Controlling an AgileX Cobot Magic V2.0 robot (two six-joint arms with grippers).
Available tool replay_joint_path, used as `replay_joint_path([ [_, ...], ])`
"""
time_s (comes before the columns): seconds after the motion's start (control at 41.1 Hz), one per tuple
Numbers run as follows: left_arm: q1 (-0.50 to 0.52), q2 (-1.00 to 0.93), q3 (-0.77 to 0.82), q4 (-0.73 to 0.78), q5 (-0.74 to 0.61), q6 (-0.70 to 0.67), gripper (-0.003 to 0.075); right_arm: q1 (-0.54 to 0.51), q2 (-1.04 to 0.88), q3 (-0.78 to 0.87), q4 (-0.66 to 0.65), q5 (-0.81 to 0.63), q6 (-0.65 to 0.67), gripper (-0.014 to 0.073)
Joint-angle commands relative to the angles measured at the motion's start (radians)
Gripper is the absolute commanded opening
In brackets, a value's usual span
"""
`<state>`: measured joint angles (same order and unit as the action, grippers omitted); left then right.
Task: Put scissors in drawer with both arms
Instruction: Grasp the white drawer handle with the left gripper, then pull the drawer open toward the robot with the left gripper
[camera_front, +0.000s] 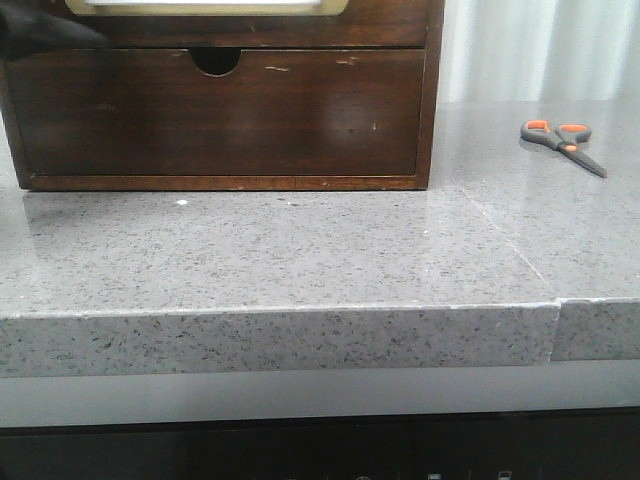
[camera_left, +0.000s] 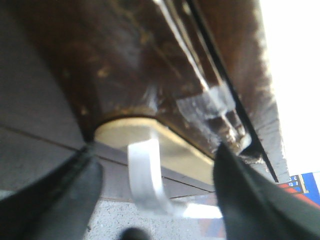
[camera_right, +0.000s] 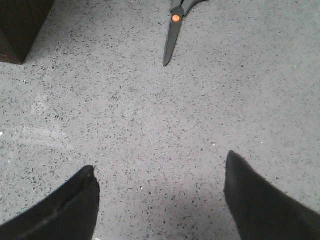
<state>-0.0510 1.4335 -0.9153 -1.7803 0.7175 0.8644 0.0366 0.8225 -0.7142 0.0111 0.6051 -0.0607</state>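
The grey countertop (camera_front: 300, 260) carries the wooden cabinet at its back left. The left gripper (camera_left: 155, 175) sits spread wide at the drawer (camera_left: 150, 90) front. The right gripper (camera_right: 160, 195) hovers wide, empty, above the counter. The scissors (camera_front: 563, 143) lie closed near the back right edge.

No legible text, brand, number or sign anywhere. Front view: faint pale icon-like marks on the dark strip (camera_front: 400, 450) below the counter edge, too small to read. Left wrist view: red, white and blue printed patch (camera_left: 302, 187) at the frame's edge, blurred, no letters made out. Right wrist view: no markings at all on the speckled grey counter (camera_right: 150, 125).
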Motion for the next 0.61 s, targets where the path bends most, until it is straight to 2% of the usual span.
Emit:
replay_joint_path([
  [0.0, 0.004, -0.015, -0.042, -0.08, 0.062, -0.016, 0.03, -0.006, -0.003, -0.034, -0.011, -0.069, -0.008, 0.0549],
  [0.146, 0.004, -0.011, -0.042, -0.08, 0.084, -0.016, 0.0152, -0.006, -0.003, -0.034, -0.011, -0.069, -0.008, 0.0549],
  [0.219, 0.004, -0.011, -0.04, -0.08, 0.099, -0.016, 0.0121, -0.006, -0.003, -0.034, -0.011, -0.069, -0.008, 0.0549],
  [0.365, 0.002, -0.037, -0.012, -0.08, 0.121, -0.005, 0.0118, -0.006, -0.003, -0.034, -0.011, -0.069, -0.008, 0.0549],
  [0.584, 0.0, -0.168, 0.122, -0.08, 0.145, 0.016, 0.0118, -0.006, -0.003, -0.034, -0.011, -0.069, -0.008, 0.0549],
])
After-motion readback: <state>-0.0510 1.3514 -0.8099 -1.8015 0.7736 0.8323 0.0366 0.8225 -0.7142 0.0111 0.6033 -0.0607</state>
